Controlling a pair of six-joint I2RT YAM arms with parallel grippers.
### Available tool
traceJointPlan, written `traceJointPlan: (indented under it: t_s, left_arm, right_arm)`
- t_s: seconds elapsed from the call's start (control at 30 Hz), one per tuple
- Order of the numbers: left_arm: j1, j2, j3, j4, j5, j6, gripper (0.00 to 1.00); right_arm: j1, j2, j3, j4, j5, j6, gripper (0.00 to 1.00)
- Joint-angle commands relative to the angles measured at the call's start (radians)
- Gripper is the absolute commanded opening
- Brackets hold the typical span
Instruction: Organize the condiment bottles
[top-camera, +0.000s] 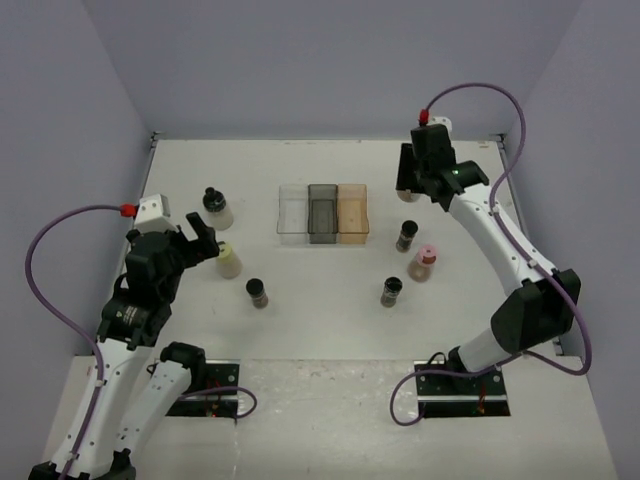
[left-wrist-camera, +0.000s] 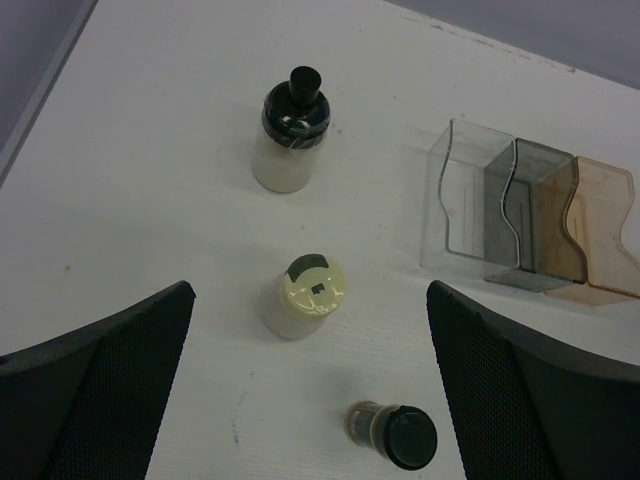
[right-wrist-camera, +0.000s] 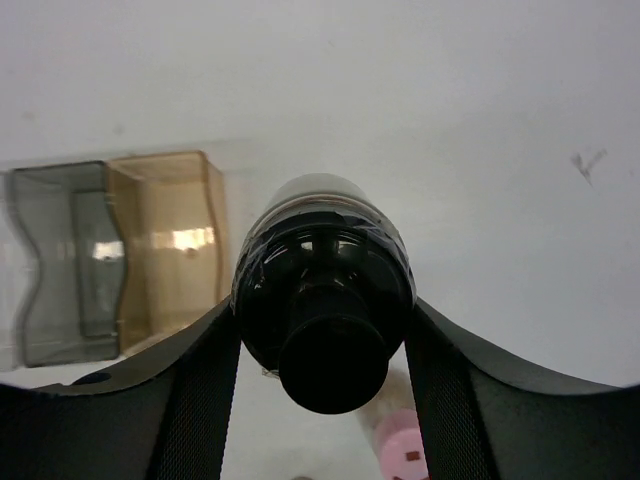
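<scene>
My right gripper (right-wrist-camera: 322, 365) is shut on a black-capped condiment bottle (right-wrist-camera: 322, 285), its fingers pressed against both sides of the cap. In the top view that gripper (top-camera: 414, 186) is right of the tray and covers the bottle. My left gripper (left-wrist-camera: 310, 400) stands open above the table. A yellow-green-capped bottle (left-wrist-camera: 308, 296) stands just ahead of it and a small dark black-capped bottle (left-wrist-camera: 395, 435) stands on the table below it, untouched. A pale black-capped bottle (left-wrist-camera: 290, 140) stands farther off. On the right are a pink-capped bottle (top-camera: 424, 262) and two dark bottles (top-camera: 406, 236), (top-camera: 391, 291).
The three-part tray (top-camera: 323, 212), clear, grey and tan, sits at the centre back with nothing visible in it. Its tan part (right-wrist-camera: 165, 250) lies just left of the held bottle. Walls close in the table on the left, back and right.
</scene>
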Motion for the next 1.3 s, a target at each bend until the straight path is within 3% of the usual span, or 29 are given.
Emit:
traceJointPlan:
  t_s: [0.0, 0.17, 0.33, 0.77, 1.27]
  left_arm:
    - [-0.006, 0.004, -0.003, 0.041, 0.007, 0.022, 1.0]
    - [-0.006, 0.006, -0.003, 0.041, 0.007, 0.022, 1.0]
    - [-0.007, 0.007, -0.003, 0.039, 0.006, 0.022, 1.0]
    - [-0.007, 0.004, -0.004, 0.039, 0.01, 0.022, 1.0]
    - [-0.007, 0.01, -0.004, 0.038, 0.006, 0.02, 1.0]
  right_arm:
    - [0.085, 0.022, 0.135, 0.051, 0.027, -0.09, 0.28]
    - [0.21, 0.176, 0.281, 0.07, -0.113, -0.163, 0.28]
    - [0.236, 0.32, 0.401, 0.024, -0.094, -0.161, 0.28]
    - [0.234, 0.398, 0.278, 0.097, -0.114, -0.156, 0.29]
    - [0.228, 0.515, 0.31, 0.162, -0.101, -0.175, 0.39]
